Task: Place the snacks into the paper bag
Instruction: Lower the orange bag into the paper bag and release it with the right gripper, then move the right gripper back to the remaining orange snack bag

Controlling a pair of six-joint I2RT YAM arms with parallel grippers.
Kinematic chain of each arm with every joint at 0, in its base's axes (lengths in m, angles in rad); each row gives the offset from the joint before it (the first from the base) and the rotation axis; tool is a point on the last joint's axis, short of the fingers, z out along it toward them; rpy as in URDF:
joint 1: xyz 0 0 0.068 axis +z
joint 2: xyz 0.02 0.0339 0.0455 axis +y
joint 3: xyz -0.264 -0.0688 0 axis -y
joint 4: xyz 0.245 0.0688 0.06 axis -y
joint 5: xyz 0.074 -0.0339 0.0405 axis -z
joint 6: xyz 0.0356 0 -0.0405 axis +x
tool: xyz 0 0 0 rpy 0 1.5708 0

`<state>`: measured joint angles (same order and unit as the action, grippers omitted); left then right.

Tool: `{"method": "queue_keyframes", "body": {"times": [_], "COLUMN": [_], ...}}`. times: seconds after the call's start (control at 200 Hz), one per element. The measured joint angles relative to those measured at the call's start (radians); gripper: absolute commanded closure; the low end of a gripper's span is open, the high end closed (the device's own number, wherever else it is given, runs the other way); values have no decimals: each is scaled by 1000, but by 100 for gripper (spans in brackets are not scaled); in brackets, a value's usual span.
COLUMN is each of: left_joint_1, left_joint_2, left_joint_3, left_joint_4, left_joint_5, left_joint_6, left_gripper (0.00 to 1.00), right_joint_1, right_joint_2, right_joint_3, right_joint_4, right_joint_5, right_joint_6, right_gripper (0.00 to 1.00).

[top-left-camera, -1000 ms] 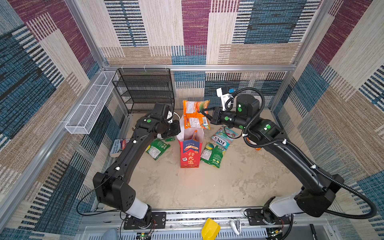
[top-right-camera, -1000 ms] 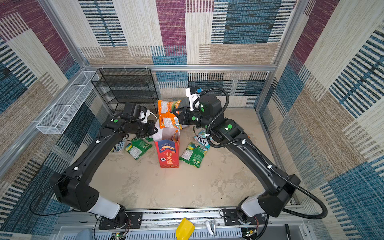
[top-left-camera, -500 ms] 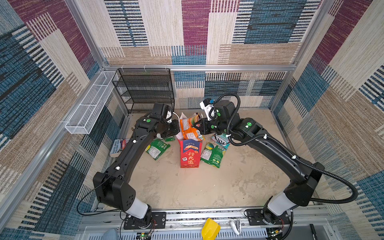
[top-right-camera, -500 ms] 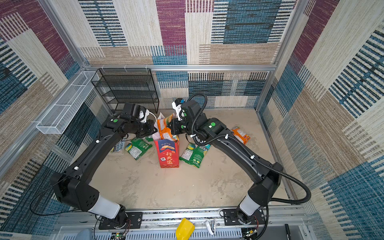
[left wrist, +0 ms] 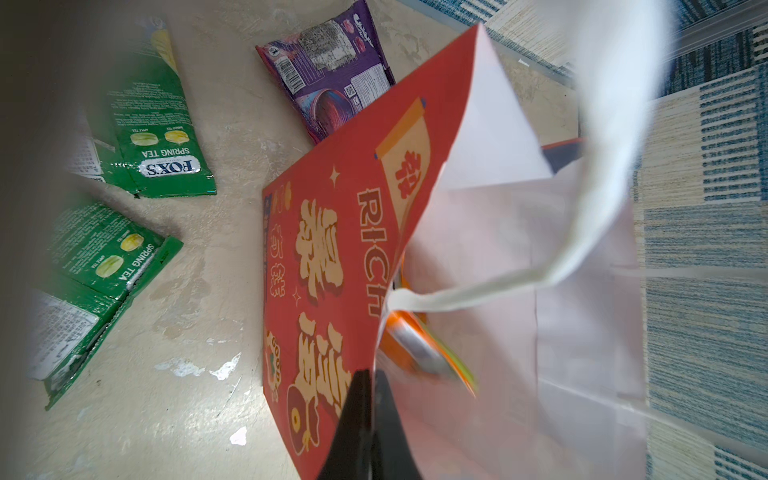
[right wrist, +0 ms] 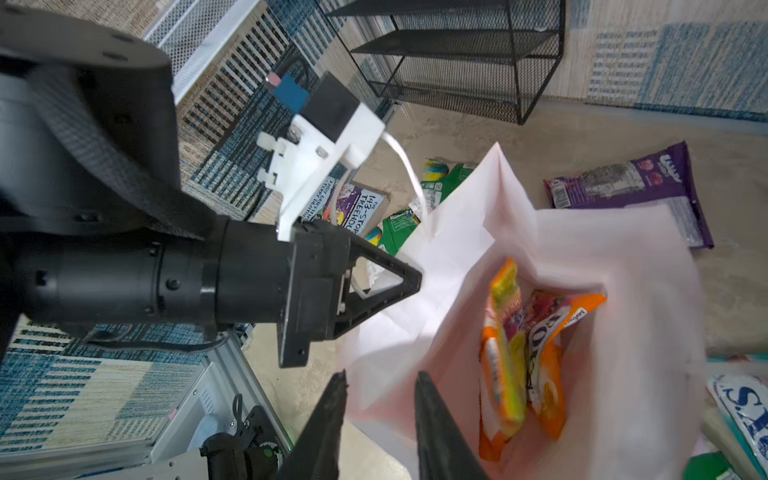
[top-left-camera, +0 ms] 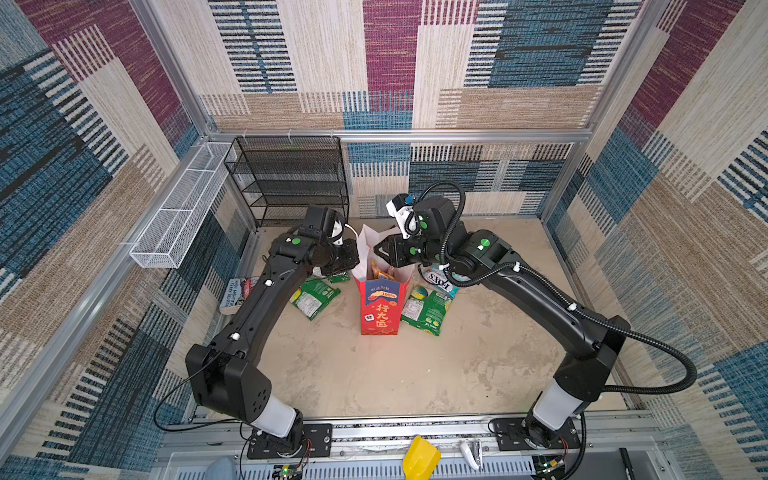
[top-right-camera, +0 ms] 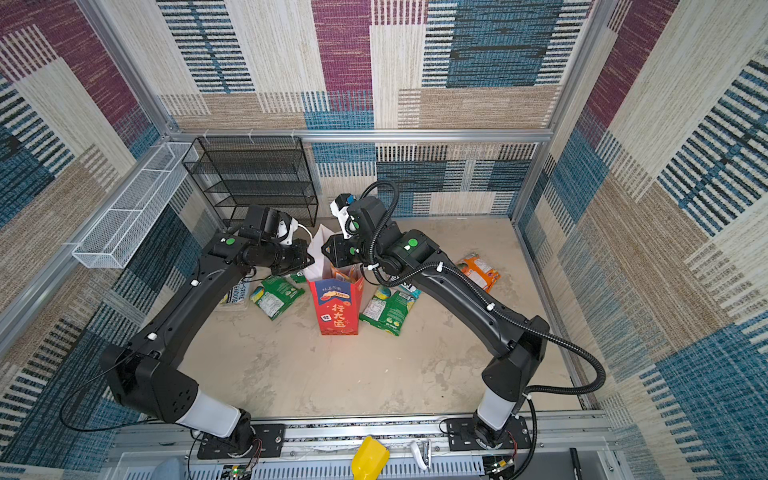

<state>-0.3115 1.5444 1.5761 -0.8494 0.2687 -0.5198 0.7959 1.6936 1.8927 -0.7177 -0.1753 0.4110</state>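
The red paper bag [top-left-camera: 380, 307] [top-right-camera: 336, 309] stands upright mid-floor, its mouth open. My left gripper [left wrist: 372, 374] [top-left-camera: 353, 257] is shut on the bag's rim [left wrist: 415, 216]. My right gripper [right wrist: 380, 376] [top-left-camera: 376, 251] hangs open over the mouth with nothing in it. Orange snacks [right wrist: 536, 353] [left wrist: 419, 349] lie inside the bag. On the floor lie three green pouches [top-left-camera: 316, 295] [top-left-camera: 426, 309], a teal FOX'S pouch [top-left-camera: 440, 280], an orange pouch [top-right-camera: 478, 272] and a purple one [left wrist: 332, 66].
A flat book [top-left-camera: 239, 293] lies by the left wall under my left arm. A black wire rack [top-left-camera: 291, 178] stands at the back left. A white wire basket [top-left-camera: 174, 208] hangs on the left wall. A yellow object [top-left-camera: 419, 459] sits on the front rail.
My right gripper swung left with an orange pouch, came down over the bag's mouth and opened; the pouch now lies inside. The left gripper has kept its hold.
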Motion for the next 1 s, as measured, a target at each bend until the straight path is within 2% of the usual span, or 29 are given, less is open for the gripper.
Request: {"method": "queue_keyframes", "body": {"times": [0.15,0.275,0.366,0.436,0.511,0.636,0.716,0.806,1.002], "left_joint_1": [12,16,16,16,17,17,17,18,19], "left_joint_2": [0,0,0,1,3,4,4,4,4], "left_joint_3": [-2,-3,-4,-5,-6,-7,-7,-7,-7], "left_joint_4": [0,0,1,3,6,8,8,8,8], "left_joint_5": [3,10,19,22,24,26,26,29,30], "left_joint_6": [0,0,-1,-1,-3,-3,-4,-4,-4], "left_gripper": [100,100,100,100,100,100,100,100,100], "right_joint_1": [-1,0,-2,-8,-42,-184,-298,-425,-713], "right_joint_2": [-38,-87,-124,-161,-220,-341,-428,-506,-528], "right_joint_3": [21,46,67,69,37,-91,-222,-380,-679], "right_joint_4": [0,1,-2,-10,-8,10,46,87,209], "right_joint_5": [3,26,79,135,188,233,257,280,220], "right_joint_6": [0,0,-14,-19,-27,-17,6,20,78], "right_gripper": [52,31,20,15,14,10,5,4,4]}}
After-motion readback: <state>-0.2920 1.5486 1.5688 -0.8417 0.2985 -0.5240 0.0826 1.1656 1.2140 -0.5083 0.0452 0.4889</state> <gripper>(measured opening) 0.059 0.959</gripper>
